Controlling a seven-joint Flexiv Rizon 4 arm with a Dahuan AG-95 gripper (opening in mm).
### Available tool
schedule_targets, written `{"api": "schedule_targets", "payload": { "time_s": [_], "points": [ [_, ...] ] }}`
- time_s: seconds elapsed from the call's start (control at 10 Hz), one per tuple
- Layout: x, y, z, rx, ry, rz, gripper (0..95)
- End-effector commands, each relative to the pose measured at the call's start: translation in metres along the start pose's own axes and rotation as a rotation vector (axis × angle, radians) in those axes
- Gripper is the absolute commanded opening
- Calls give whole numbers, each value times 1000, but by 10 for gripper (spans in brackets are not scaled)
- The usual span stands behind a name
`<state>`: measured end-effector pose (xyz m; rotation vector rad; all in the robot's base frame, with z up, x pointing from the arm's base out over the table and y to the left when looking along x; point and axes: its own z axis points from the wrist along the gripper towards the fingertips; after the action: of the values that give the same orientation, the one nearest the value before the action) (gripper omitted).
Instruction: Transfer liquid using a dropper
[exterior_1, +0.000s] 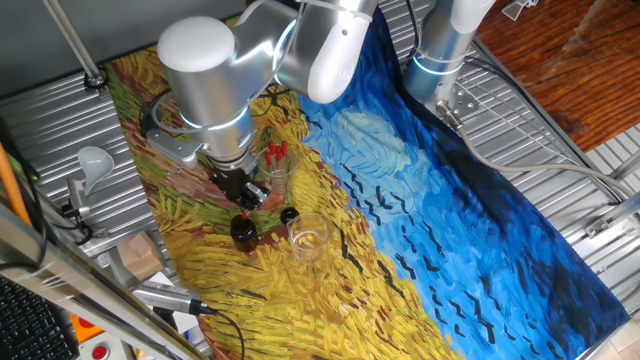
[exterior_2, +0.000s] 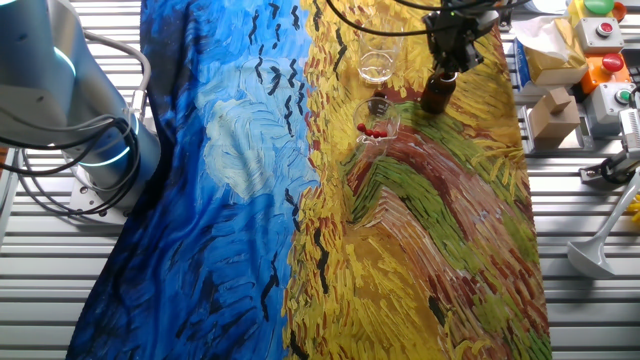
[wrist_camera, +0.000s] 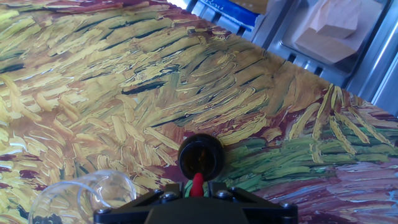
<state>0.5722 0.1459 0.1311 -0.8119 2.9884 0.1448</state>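
My gripper (wrist_camera: 198, 190) is shut on the dropper, whose red bulb (wrist_camera: 198, 184) shows between the black fingers. The dropper reaches down into the open mouth of a small dark bottle (wrist_camera: 201, 155). In one fixed view the gripper (exterior_1: 246, 198) stands right above that bottle (exterior_1: 243, 233); the other fixed view shows the same, gripper (exterior_2: 447, 62) over bottle (exterior_2: 437, 92). The dropper's glass stem is hidden. An empty clear glass (exterior_1: 308, 240) stands beside the bottle. Another glass (exterior_2: 376, 124) holds several red-bulbed droppers.
A small black cap (exterior_1: 289, 214) lies between the bottle and the empty glass. Wooden blocks (wrist_camera: 333, 25) sit in a tray past the cloth's edge. A painted cloth (exterior_2: 250, 200) covers the table. The arm's base (exterior_2: 90, 150) stands at the blue side.
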Motion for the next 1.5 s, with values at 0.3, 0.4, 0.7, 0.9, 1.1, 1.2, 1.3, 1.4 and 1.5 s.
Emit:
{"api": "schedule_targets", "payload": {
  "time_s": [0.3,0.4,0.7,0.9,1.1,1.2,1.3,1.4,1.5],
  "points": [
    [-1,0,-1,-2,-4,-6,380],
    [-1,0,-1,-3,-4,-6,380],
    [-3,-1,-2,-2,-5,-10,380],
    [-5,-1,-3,-1,-4,-10,380],
    [-5,-1,-3,0,-4,-11,380],
    [-5,-1,-3,1,-3,-12,380],
    [-5,-1,-4,7,1,-12,380],
    [-5,-1,-4,8,3,-10,380],
    [-5,-1,-4,6,6,-18,380]
  ]
}}
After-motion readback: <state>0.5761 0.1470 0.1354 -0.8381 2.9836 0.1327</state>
